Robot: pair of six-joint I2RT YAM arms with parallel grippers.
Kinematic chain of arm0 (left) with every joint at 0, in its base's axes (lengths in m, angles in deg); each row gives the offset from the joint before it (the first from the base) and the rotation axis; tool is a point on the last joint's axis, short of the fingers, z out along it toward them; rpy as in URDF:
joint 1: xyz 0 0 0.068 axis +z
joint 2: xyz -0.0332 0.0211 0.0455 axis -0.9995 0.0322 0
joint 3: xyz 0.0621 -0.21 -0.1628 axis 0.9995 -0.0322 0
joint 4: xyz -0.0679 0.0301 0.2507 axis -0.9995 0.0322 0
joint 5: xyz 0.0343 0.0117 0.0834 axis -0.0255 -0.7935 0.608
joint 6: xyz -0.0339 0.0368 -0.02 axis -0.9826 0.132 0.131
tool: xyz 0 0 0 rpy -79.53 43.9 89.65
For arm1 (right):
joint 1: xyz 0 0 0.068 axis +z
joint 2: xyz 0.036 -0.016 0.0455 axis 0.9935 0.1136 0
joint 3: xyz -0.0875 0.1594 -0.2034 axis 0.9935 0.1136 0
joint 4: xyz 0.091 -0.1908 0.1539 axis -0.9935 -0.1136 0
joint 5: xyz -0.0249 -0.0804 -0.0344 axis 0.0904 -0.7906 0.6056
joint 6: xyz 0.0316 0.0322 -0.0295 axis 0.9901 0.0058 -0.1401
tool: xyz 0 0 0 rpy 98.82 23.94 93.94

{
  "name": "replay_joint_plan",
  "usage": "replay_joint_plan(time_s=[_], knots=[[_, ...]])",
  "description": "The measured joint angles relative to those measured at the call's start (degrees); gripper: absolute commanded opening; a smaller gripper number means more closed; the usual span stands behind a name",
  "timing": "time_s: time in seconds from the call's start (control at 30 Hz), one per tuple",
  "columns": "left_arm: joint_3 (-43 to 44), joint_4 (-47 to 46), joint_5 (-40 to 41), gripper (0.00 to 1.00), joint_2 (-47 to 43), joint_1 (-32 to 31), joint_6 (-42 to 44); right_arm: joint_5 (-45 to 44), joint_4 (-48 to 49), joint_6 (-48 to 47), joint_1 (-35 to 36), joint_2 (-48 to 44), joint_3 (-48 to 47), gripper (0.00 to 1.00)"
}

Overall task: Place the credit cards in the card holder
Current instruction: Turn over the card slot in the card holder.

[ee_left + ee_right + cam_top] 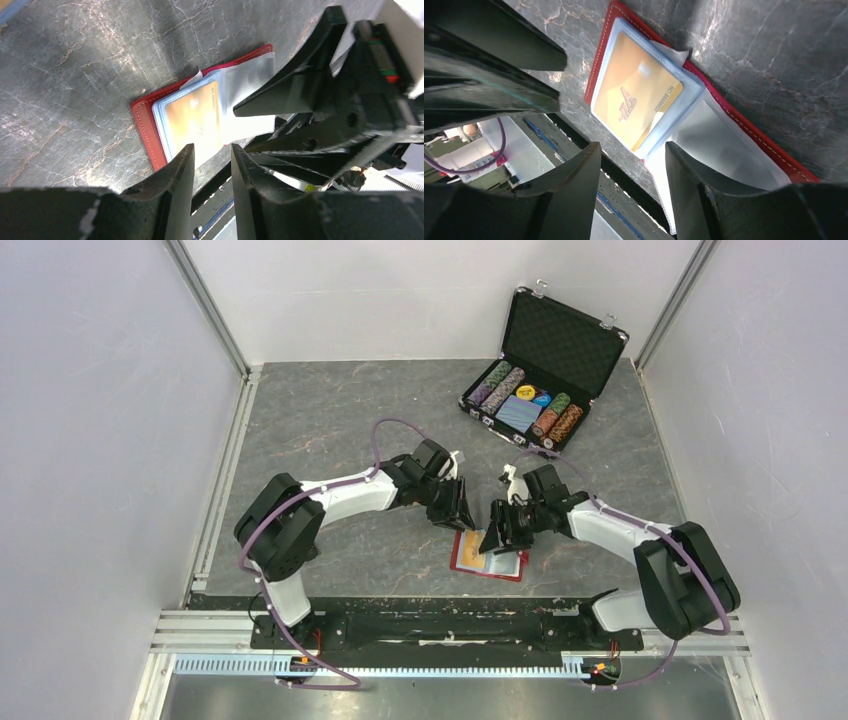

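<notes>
The red card holder (458,552) lies open on the grey table near its front edge, its pale blue-grey clear sleeves fanned out. A gold-orange credit card (636,100) sits inside the top sleeve (192,117), and an empty clear sleeve (719,145) spreads beside it. My left gripper (455,512) hangs just above the holder's far left side, open with a narrow gap and nothing in it (212,150). My right gripper (500,530) hovers over the holder's right half, open, with its jaws standing either side of the sleeve's corner (633,147).
A black chip case (560,335) stands open at the back right, holding poker chips and a blue patterned deck (518,412). The table's front rail (450,615) runs just below the holder. The two grippers nearly touch each other over the holder.
</notes>
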Motion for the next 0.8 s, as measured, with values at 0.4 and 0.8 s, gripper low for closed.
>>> replay_joint_plan(time_s=[0.4,0.8], knots=[[0.0,-0.5,-1.8,0.34,4.9,0.0,-0.3,-2.8,-0.9,-3.1,0.0,-1.6,1.1,0.36],[0.0,0.3,-1.2,0.34,6.9,0.0,-0.2,-1.1,2.1,-2.6,0.0,2.3,2.5,0.11]])
